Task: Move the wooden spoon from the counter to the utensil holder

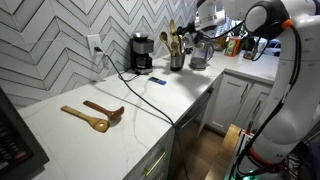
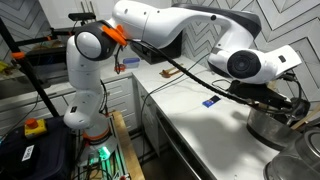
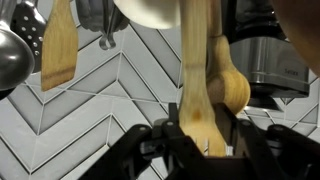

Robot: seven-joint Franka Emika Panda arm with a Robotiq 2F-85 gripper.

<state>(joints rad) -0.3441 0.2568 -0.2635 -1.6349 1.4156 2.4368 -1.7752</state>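
Pale wooden spoon (image 3: 203, 105) upright in the gripper (image 3: 205, 137), jaws partly open and letting go of the wood, raised above and near the utensil holder (image 1: 177, 61). Glass kettle (image 1: 198, 56) just beside the holder, black coffee maker (image 1: 142, 52) on its opposite side. Chevron tile (image 3: 110, 100) and a wooden spatula (image 3: 58, 50) behind the spoon in the wrist view. Holder hidden there; spoon's upper end cut off by the frame.
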